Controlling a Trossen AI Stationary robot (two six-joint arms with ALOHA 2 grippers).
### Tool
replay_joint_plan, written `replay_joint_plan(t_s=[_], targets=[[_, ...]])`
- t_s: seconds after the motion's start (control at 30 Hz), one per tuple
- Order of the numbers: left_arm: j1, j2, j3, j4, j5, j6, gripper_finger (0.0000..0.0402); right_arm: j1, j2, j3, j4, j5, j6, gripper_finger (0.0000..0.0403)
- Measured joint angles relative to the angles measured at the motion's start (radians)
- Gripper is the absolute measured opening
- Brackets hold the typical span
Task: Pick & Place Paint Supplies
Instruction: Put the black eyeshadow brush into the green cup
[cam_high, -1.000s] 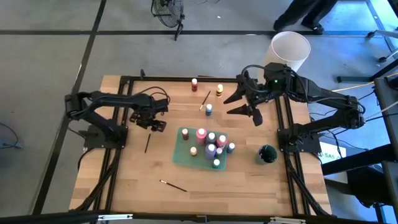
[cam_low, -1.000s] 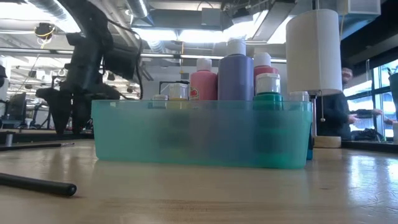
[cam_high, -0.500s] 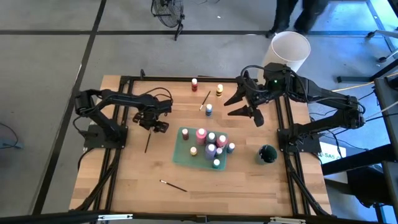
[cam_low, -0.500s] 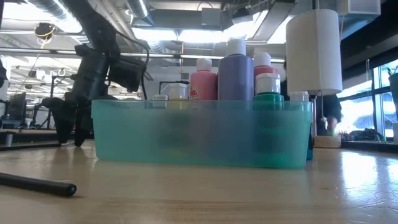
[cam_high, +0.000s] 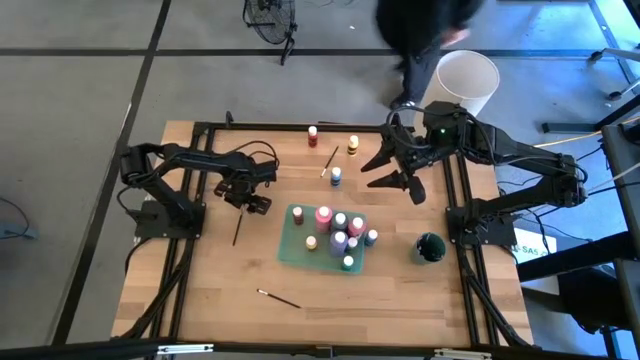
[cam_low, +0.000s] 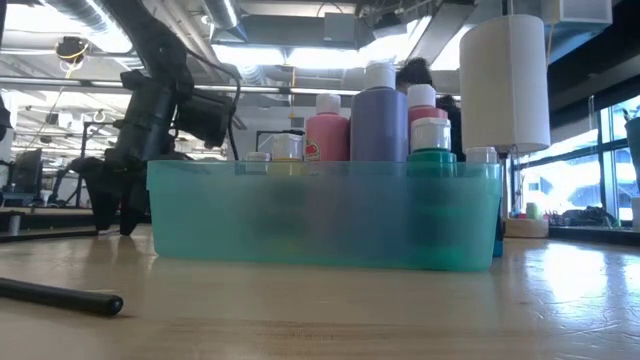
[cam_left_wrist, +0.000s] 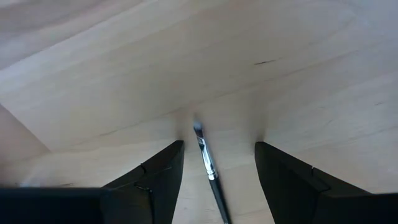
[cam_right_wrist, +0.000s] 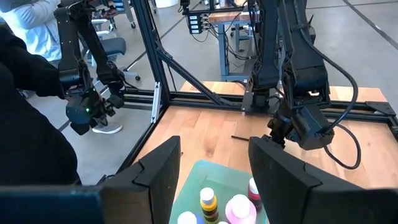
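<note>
Two end effectors worked over the worktop (cam_high: 200, 290). Left of centre in the high view, the left end effector (cam_left_wrist: 217, 158) stood released, its fingers straddling a brush (cam_left_wrist: 208, 168) without touching it. The right end effector (cam_high: 395, 172), upper right, hung released above bare wood, holding nothing. Most paint bottles (cam_high: 338, 236) stood crowded in the green tray (cam_high: 290, 250); three sat loose near the far edge. Open worktop filled the lower left, where another brush (cam_high: 278, 298) lay. Tray walls blurred the bottles' lower halves in the low view.
</note>
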Motion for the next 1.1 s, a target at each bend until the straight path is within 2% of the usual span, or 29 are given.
replay_joint_plan(t_s=[1.1], targets=[[0.003,0.002,-0.002,0.007,-0.006,0.02,0.0196,-0.005,-0.001,0.0,0.011,-0.052,0.008,0.0193]])
